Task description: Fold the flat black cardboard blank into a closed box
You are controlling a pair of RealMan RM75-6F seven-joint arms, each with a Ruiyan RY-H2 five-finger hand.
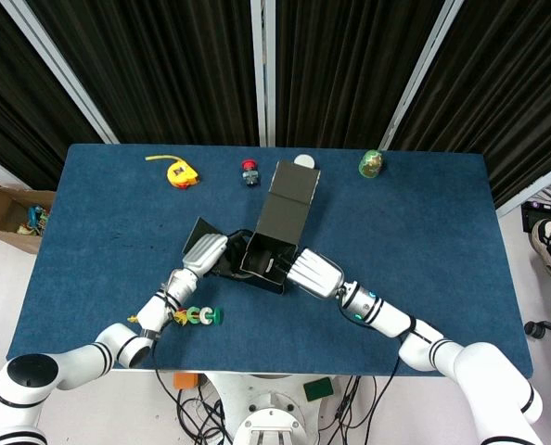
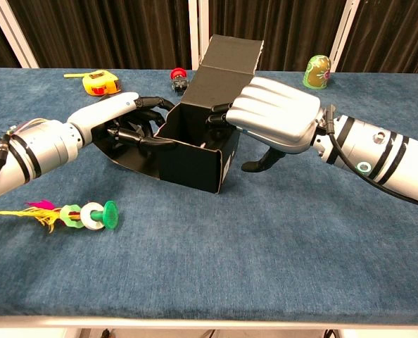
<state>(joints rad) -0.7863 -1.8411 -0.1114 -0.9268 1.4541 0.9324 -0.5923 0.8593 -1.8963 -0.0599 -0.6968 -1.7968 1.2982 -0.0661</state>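
Holding black box (image 2: 195, 151) from both sides | left hand (image 2: 117, 116) fingers grip left wall | right hand (image 2: 276, 121) fingers curl over right wall | lid flap upright

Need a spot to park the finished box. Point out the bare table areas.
Bare cloth right of the right robot hand below the green jar, and left below the tape measure. Crowded: around the black box, left robot hand and feather toy.
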